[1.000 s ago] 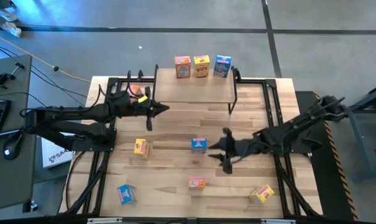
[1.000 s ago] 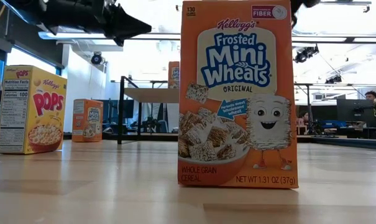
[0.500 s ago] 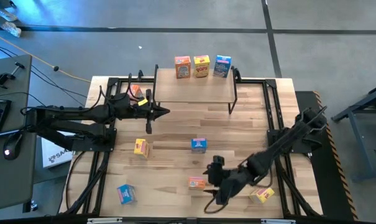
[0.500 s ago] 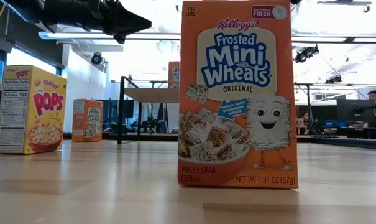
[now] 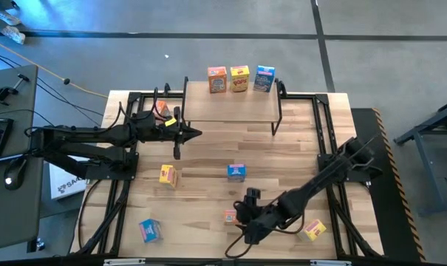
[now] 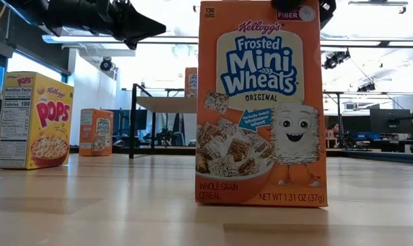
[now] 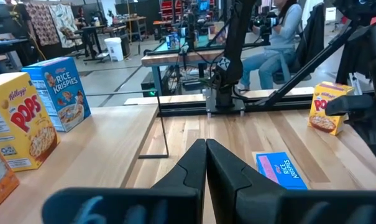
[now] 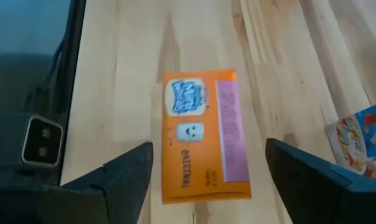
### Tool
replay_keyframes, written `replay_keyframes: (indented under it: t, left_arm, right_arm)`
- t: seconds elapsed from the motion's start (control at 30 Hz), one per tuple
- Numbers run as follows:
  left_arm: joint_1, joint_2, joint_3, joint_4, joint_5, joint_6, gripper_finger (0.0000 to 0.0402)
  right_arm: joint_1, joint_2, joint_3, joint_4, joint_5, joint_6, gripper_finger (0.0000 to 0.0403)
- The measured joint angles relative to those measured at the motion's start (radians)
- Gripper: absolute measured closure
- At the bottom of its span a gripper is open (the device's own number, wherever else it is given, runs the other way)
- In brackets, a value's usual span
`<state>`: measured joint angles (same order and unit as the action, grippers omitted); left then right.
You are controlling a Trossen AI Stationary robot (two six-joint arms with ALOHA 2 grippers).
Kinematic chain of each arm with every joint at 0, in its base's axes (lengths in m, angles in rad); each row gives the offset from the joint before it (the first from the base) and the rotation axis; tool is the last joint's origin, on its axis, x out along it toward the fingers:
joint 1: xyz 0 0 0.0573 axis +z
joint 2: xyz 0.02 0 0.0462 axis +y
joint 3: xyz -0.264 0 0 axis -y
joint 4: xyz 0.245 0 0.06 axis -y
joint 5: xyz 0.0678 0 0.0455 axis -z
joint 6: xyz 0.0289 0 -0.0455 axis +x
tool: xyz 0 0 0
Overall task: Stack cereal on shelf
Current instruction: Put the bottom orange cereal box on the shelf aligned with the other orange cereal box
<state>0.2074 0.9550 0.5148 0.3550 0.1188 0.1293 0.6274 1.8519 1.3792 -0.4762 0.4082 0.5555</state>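
The shelf [image 5: 230,107] stands at the table's far edge with an orange [image 5: 217,80], a yellow [image 5: 240,78] and a blue box [image 5: 264,78] on its top. An orange Mini Wheats box [image 5: 229,216] stands upright on the table near the front edge; it fills the low view [image 6: 261,102]. My right gripper [image 5: 242,222] hangs open over it, its fingers on either side of the box [image 8: 203,134] without touching. My left gripper [image 5: 180,134] is shut and empty in front of the shelf's left end.
Loose boxes on the table: yellow [image 5: 168,175], blue [image 5: 236,172] standing upright, blue [image 5: 149,230] at the near left, yellow [image 5: 312,230] at the near right. Another orange box [image 5: 164,112] shows partly behind my left arm. Black frame rails run along both table sides.
My right gripper has swung from beside the middle blue box toward the table's near edge and a little left, turning as it went, and now stands over the orange box. It has opened wider.
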Motion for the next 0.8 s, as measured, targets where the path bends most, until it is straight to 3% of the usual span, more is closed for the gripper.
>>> replay_keyframes:
  t: [0.37, 0.8]
  left_arm:
    - [0.0, 0.0, -0.002, -0.022, -0.002, -0.024, 0.0398]
    - [0.001, -0.006, -0.158, 0.191, -0.01, -0.1, 0.0398]
  right_arm:
    - [-0.019, 0.026, -0.001, -0.018, -0.041, 0.055, 0.0154]
    - [-0.026, 0.027, 0.007, -0.008, -0.049, 0.048, 0.0237]
